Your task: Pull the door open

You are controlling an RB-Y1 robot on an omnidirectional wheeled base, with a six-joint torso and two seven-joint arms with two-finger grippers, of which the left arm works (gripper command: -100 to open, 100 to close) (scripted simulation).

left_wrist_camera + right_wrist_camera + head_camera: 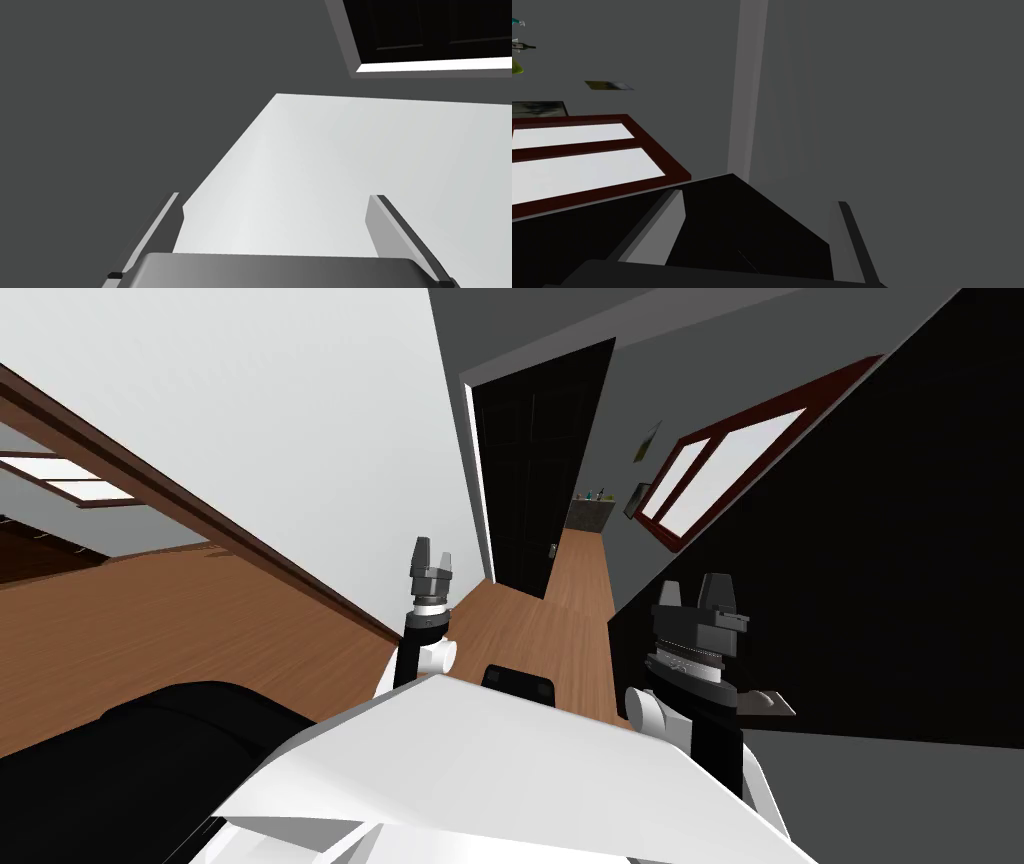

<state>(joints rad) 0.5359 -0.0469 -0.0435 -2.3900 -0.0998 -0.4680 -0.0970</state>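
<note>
**No legible writing**

No word, number, brand or sign can be read on any surface. The small picture (650, 441) on the grey wall at the far right is too small to make out, and so are any labels on the bottles (597, 496) on the far shelf (590, 514).

Far end hard to read
The items (592, 495) on the far bench (590, 513) are too small to name; the handle (552, 550) on the dark door (530, 458) is a mere speck.
</note>
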